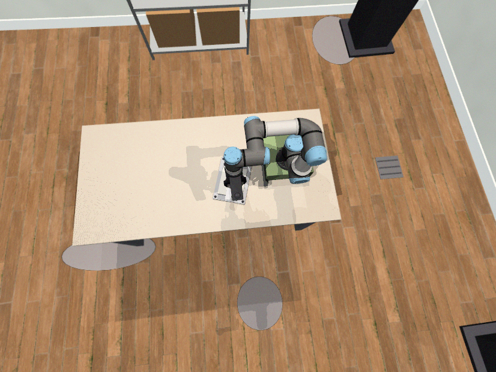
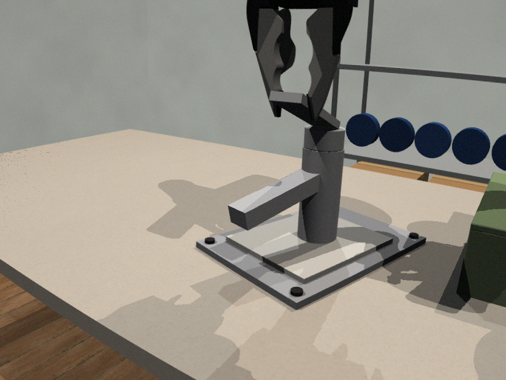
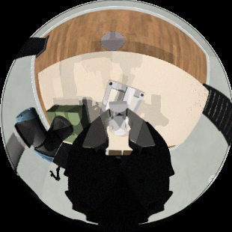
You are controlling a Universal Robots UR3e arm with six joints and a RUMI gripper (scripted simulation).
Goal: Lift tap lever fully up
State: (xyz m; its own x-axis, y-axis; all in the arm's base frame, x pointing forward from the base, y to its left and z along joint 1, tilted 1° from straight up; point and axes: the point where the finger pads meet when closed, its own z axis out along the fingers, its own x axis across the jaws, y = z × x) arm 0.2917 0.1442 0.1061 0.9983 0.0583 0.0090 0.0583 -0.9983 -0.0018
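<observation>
We see one beige table [image 1: 132, 180] with one robot arm [image 1: 280, 128] mounted on a green block [image 2: 488, 241] to the gripper's side. From above, the arm covers most of the tap, so only the plate shows there. In the side view the gripper's [image 2: 300, 106] upper body is cut off by the picture's top edge, and the green block by the right edge. In the wrist view the gripper's own black body hides the lower half of the scene.

Directly below the gripper stands one grey tap [image 2: 320, 192] on one square grey plate [image 2: 245, 255], with three black bolts visible at its corners; the fourth corner is hidden behind the tap. One spout [image 2: 271, 200] juts out from the tap's column, lower than the gripper.

The gripper's two fingers [image 2: 271, 53] are pinched on the lever [image 2: 292, 100], a flat grey bar hinged at the tap's cap. The lever's held end sits higher than its hinge, tilted upward.

Behind the gripper, we count five blue discs [image 2: 362, 129] on a metal frame [image 2: 421, 72]; the fifth is cut off.
</observation>
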